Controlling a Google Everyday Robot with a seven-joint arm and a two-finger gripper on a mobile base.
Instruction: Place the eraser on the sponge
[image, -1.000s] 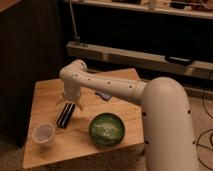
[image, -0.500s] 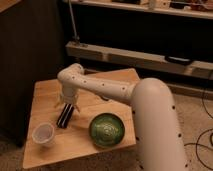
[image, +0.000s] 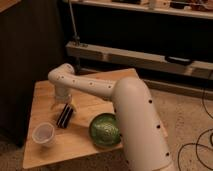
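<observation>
The eraser (image: 65, 117), a long black block with pale stripes, sits on the wooden table (image: 45, 95) left of centre, one end pointing toward the table's front. My gripper (image: 63, 104) hangs straight down over its far end, a little way above it. The white arm (image: 100, 87) reaches in from the right and covers the table's back right part. The sponge is hidden or out of view.
A green bowl (image: 105, 130) stands just right of the eraser near the front edge. A small white cup (image: 44, 134) stands at the front left. Dark shelving (image: 140, 55) runs behind the table, and cables (image: 200, 150) lie on the floor at right.
The arm's big link has swung further left across the view. The gripper has stayed over the eraser, which has barely moved.
</observation>
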